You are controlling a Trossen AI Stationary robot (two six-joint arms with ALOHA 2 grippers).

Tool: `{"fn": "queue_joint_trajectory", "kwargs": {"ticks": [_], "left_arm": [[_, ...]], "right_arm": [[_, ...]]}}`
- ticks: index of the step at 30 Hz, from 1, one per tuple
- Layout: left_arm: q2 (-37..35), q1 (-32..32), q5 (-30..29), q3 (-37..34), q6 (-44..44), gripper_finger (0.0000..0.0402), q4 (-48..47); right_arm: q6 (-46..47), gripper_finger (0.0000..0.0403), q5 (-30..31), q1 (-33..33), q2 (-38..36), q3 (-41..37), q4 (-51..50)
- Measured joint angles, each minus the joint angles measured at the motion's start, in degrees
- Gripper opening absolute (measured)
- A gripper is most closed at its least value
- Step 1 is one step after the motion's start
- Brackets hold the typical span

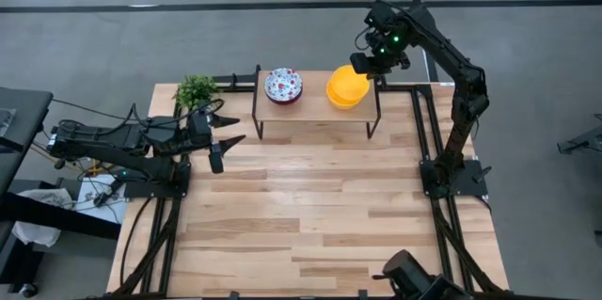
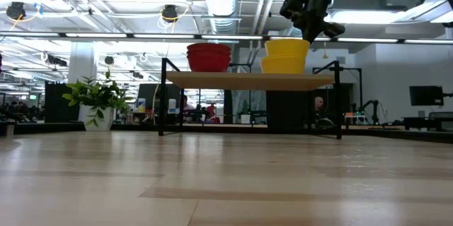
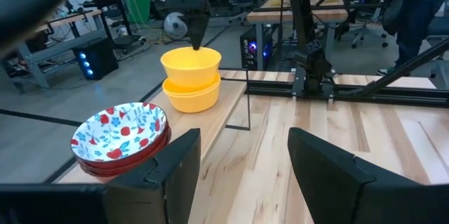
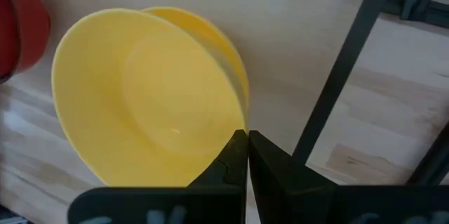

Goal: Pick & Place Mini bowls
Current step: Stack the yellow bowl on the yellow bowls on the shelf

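Note:
Two yellow mini bowls (image 1: 346, 88) (image 3: 190, 76) sit nested on a small raised wooden shelf (image 1: 315, 112) at the table's far side. Beside them, to the left, a stack of white floral mini bowls (image 1: 283, 85) (image 3: 121, 136) with red outsides (image 2: 209, 57) rests on the same shelf. My right gripper (image 1: 362, 63) (image 4: 247, 140) is shut and points steeply down at the top yellow bowl's right rim (image 4: 235, 122). My left gripper (image 1: 235, 131) (image 3: 242, 175) hovers open over the table's left part, facing the shelf, nothing between its fingers. My right gripper's shut fingertips (image 3: 198, 41) stand at the top yellow bowl's rim, coming from above. I cannot tell whether they touch it. The bowl sits askew in the bowl below it.
A small green potted plant (image 1: 196, 90) (image 2: 99, 98) stands at the far left corner, next to the shelf's black frame. The wooden tabletop (image 1: 310, 215) stretches out in front of the shelf. A person (image 3: 414, 6) shows in the room beyond.

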Motion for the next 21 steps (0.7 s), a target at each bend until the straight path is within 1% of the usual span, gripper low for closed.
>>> {"fn": "queue_joint_trajectory", "kwargs": {"ticks": [7, 21], "left_arm": [[0.0, 0.0, -1.22, 0.0, 0.02, 0.0214, 0.0], [-0.01, 0.0, -1.23, 0.0, 0.02, 0.0214, 0.01]], "right_arm": [[0.03, 0.0, 0.0, 0.96, 0.0, 0.0, 1.84], [0.39, 0.0, 1.36, 1.51, 0.0, -0.09, 2.17]]}}
